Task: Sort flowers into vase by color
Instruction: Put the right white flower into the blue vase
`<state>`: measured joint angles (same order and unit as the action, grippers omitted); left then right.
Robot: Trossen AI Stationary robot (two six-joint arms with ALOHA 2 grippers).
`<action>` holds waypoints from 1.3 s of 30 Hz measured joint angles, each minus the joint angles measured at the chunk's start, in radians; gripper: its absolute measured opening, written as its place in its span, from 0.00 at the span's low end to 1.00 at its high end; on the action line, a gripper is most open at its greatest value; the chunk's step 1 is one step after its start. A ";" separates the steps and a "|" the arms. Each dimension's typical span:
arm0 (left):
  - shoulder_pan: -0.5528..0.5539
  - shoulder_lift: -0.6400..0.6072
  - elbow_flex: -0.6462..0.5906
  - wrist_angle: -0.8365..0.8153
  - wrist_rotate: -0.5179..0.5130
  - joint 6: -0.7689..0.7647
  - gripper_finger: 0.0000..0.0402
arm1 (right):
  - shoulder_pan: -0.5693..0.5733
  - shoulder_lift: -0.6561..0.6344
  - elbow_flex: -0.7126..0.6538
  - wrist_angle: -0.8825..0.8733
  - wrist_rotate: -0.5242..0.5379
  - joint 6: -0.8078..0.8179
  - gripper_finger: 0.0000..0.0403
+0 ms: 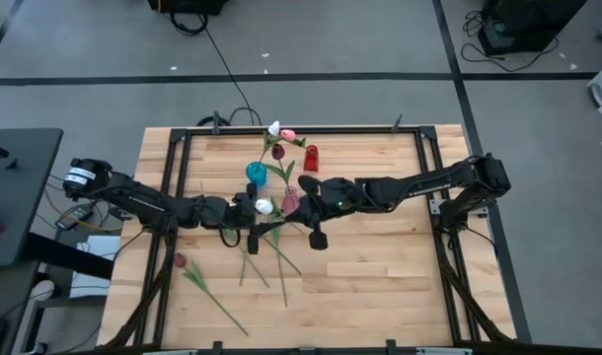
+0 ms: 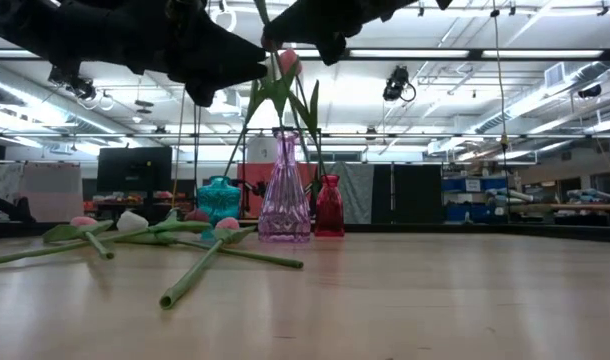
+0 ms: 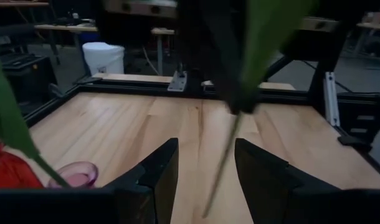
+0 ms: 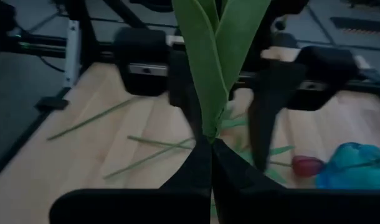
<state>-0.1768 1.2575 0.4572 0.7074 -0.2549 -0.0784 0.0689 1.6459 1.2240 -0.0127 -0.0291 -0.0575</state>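
Two grippers met above the purple vase (image 2: 284,190): my right gripper (image 4: 210,144) pinched a white tulip (image 2: 288,62) stem; left gripper (image 3: 205,163) gaped beside it. I judged lowering vertically best.

Two dark jointed arms (image 1: 143,202), white label near the left arm's base

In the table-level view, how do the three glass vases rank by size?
Largest to smallest, as they look:
1. purple vase
2. red vase
3. teal vase, though it looks close to the red one, and differing distance from the camera makes that unsure.
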 joint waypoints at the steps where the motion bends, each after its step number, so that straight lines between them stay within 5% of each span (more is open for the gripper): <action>1: 0.000 0.000 0.000 0.000 0.007 0.000 0.41 | -0.001 0.000 0.000 0.006 0.015 -0.007 0.02; 21: 0.000 0.001 -0.001 0.102 -0.008 0.058 0.39 | -0.001 0.005 0.000 0.172 0.041 -0.077 0.02; 26: 0.000 0.001 -0.001 0.113 -0.008 0.075 0.28 | -0.001 0.005 0.000 0.169 0.040 -0.077 0.02; 31: 0.000 0.001 -0.001 0.112 -0.015 0.095 0.05 | -0.001 0.005 0.000 0.169 0.040 -0.077 0.02; 39: 0.000 0.001 -0.001 0.120 -0.017 0.097 0.03 | -0.001 0.005 0.000 0.139 0.032 -0.049 0.17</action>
<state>-0.1768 1.2587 0.4561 0.8272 -0.2718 0.0189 0.0681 1.6508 1.2240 0.1265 0.0029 -0.1066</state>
